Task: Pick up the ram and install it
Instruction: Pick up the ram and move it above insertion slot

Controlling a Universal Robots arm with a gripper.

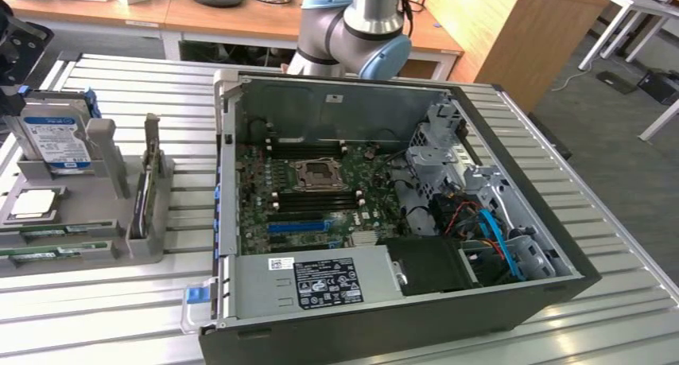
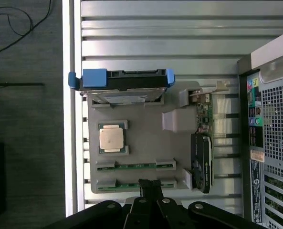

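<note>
Gripper (image 2: 149, 183) pinched together, holding nothing; poised right above nearest ram (image 2: 127, 185), a bit toward its computer-side end; ram seated on edge in grey tray (image 2: 143, 140), long axis parallel to hard drive (image 2: 122, 81); second stick (image 2: 134, 165) just beyond; open computer (image 2: 275, 119) beside tray.

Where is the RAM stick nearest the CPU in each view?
Exterior view: RAM stick at the exterior view's left, in the tray slot beside the CPU.
Wrist view: RAM stick in the tray slot beside the CPU, away from the hard drive.
Shared landmark: the hard drive at the tray's end.
</note>
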